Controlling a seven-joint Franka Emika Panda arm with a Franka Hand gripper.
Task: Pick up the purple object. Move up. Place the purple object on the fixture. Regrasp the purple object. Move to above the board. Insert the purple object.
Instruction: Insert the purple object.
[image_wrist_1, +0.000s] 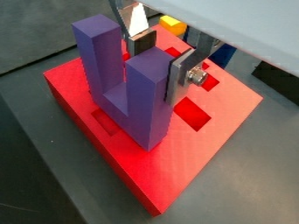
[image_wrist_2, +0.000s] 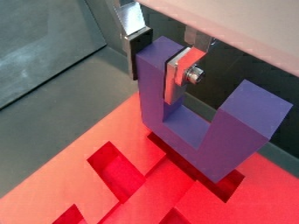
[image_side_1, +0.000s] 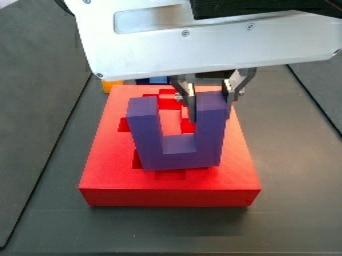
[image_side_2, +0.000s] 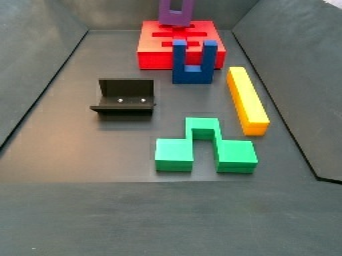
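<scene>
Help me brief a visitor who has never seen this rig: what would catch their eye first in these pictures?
First, the purple object, a U-shaped block standing prongs-up on the red board, with the gripper shut on one prong. In a side view, the blue block stands against the board's front edge, the yellow bar and the green block lie on the floor, and the fixture sits apart.

Dark purple U-shaped plastic block (image_side_1: 177, 135), plain matte, centre frame. Large flat red rectangular slab (image_side_1: 114, 175) beneath it, cutouts a deeper red. Gripper (image_wrist_1: 160, 58) at top centre of a wrist view: silver plate fingers (image_wrist_1: 184, 73), dark pads. Side view: blue block (image_side_2: 193, 64) upper centre, yellow bar (image_side_2: 247, 99) right, green block (image_side_2: 203, 146) lower centre, black fixture (image_side_2: 124, 98) left, grey floor (image_side_2: 80, 150).
</scene>
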